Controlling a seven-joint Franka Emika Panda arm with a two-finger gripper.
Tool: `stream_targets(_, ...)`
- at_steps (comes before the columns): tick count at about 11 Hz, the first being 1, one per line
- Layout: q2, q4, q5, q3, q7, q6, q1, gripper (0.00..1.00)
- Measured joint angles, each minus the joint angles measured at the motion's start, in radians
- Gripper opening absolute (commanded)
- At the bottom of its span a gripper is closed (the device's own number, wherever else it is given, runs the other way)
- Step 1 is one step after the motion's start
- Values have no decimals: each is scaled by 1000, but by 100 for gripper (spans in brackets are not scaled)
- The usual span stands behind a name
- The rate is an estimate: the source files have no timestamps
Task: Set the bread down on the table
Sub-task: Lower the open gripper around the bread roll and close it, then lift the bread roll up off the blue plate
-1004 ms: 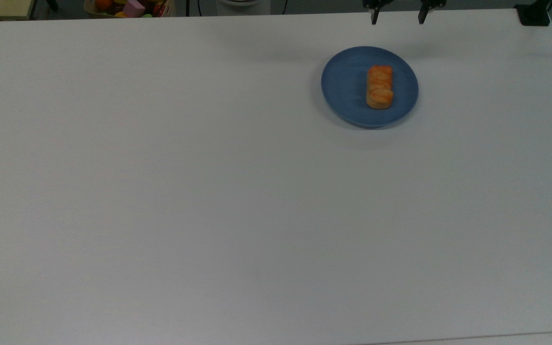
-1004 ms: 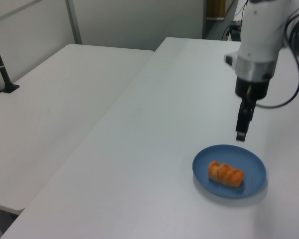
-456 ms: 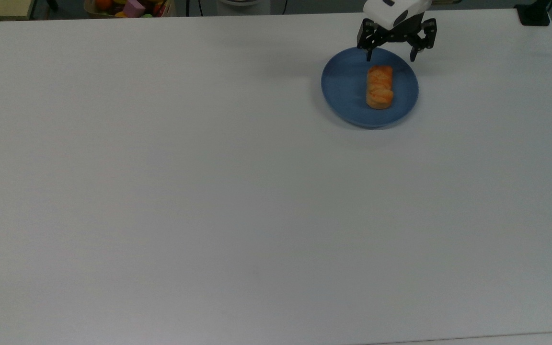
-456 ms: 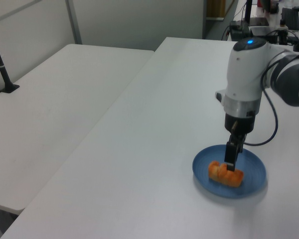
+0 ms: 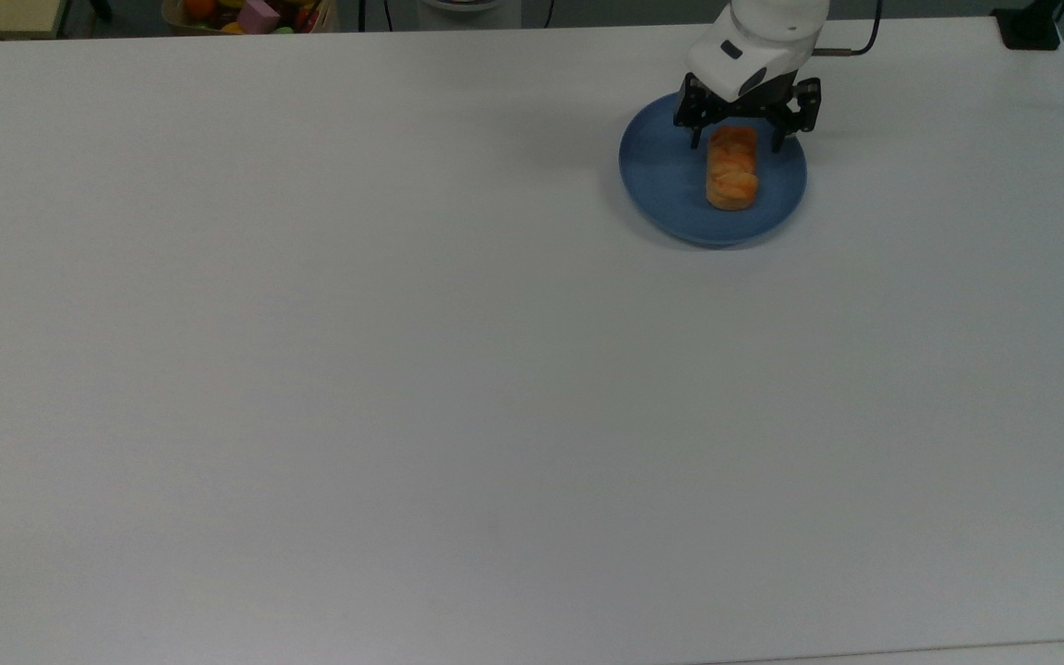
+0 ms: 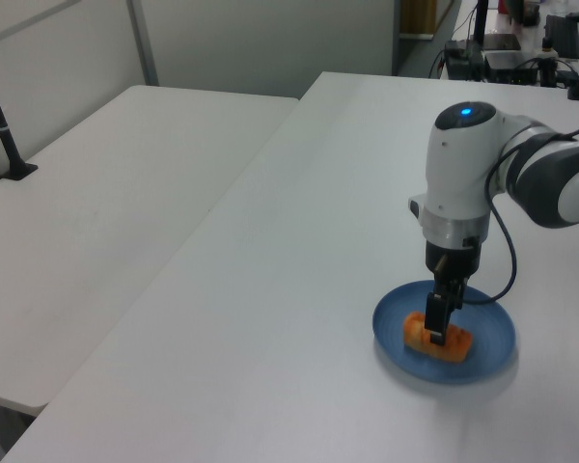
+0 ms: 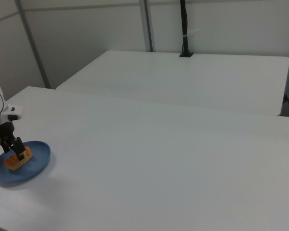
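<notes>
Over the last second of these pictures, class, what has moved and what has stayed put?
The gripper has come down from the table's far edge in the top view onto the blue plate. Its open fingers now stand either side of one end of the bread, with no sign yet that they have closed on it. The bread, the plate and the table lie as they did.

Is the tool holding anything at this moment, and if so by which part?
Nothing is held. The tool is open, its fingers straddling the far end of the bread, which lies on the blue plate.
</notes>
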Motion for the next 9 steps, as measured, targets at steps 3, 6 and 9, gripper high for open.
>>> stream_targets(3, 41, 0, -34, 0, 24, 35, 0, 87)
stream_targets(6, 49, 1, -52, 0, 27, 44, 0, 43)
stream_targets(9, 49, 1, -65, 0, 29, 44, 0, 18)
